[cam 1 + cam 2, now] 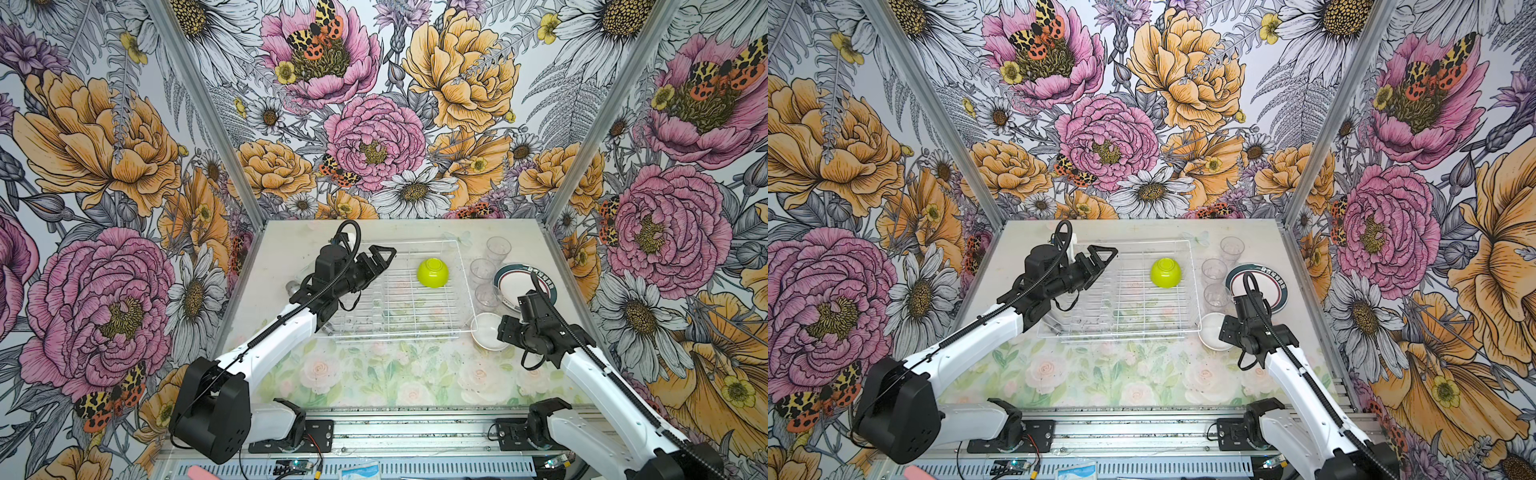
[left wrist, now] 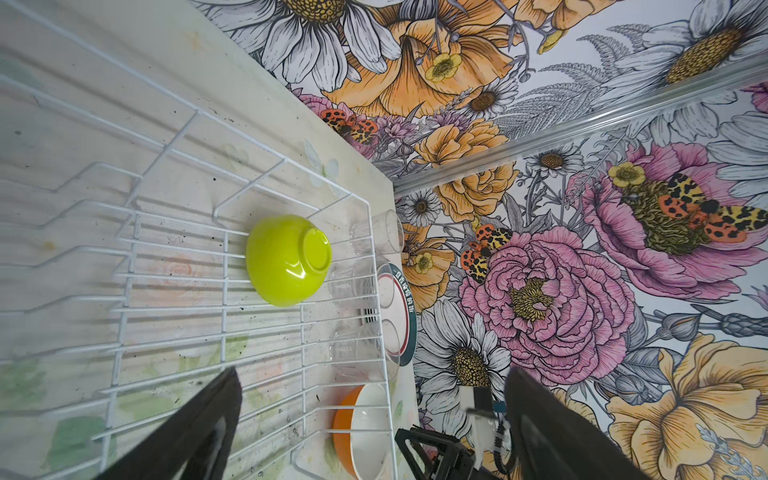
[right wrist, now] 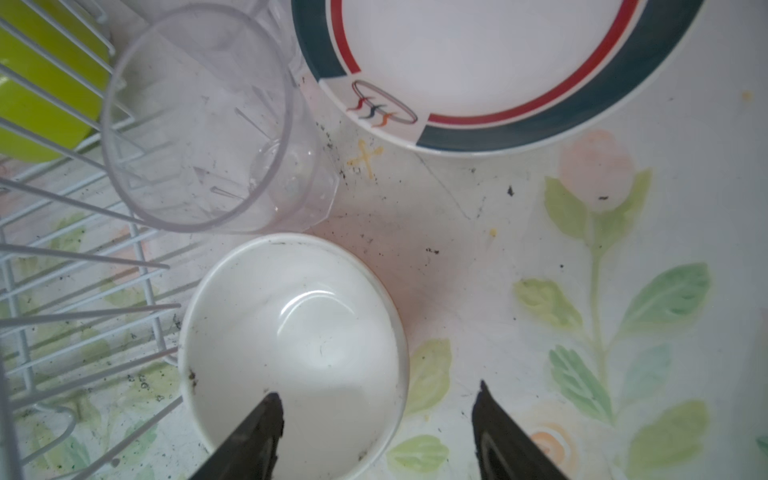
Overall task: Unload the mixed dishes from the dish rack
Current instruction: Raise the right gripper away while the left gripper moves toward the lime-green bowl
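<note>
Inverted glossy lime-green plastic bowl point(image 1: 432, 272) sits in the large white wire dish rack point(image 1: 390, 328) toward its far right corner: judged light, stiff, slippery over the dome, so take the rim; left pincer point(image 2: 372, 370) gapes above the rack, right pincer point(image 3: 378, 390) apart beside it.

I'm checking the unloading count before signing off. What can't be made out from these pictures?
Plates: the count in the pile. The right arm covers part in both top views, and the right wrist view's edge cuts it off.
Grey cylinder: mostly behind the left arm in a top view.
Right gripper, open over the orange bowl: whether a finger touches it cannot be told.
Rim lettering: too small in the top views.
</note>
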`<state>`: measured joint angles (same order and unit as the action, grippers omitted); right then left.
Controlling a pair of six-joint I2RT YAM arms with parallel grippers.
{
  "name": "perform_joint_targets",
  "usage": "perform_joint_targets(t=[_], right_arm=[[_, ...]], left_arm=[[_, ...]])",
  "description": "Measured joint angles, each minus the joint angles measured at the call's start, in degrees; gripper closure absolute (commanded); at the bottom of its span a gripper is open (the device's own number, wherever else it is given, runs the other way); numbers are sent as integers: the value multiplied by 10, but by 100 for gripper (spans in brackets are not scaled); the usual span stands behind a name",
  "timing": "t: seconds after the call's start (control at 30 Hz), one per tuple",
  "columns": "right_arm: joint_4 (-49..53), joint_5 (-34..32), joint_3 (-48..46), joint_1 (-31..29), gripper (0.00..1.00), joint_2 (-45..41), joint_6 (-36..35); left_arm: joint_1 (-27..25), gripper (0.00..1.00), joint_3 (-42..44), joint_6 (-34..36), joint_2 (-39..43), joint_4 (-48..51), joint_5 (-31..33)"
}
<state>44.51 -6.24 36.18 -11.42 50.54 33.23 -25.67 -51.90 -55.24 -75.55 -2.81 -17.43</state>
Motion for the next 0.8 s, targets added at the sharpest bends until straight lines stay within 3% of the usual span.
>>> perform_joint_targets(t=[0.27,0.53,0.8], right_arm=[[-15,-12,13,0,17,-96,-14],[-88,59,-24,0,13,-221,-6],[-112,101,-78,0,12,-276,17]], left_arm=[[-10,1,-59,49,-59,17,0],[-11,1,-111,76,-156,21,0],[-16,1,-174,77,-259,28,-1]])
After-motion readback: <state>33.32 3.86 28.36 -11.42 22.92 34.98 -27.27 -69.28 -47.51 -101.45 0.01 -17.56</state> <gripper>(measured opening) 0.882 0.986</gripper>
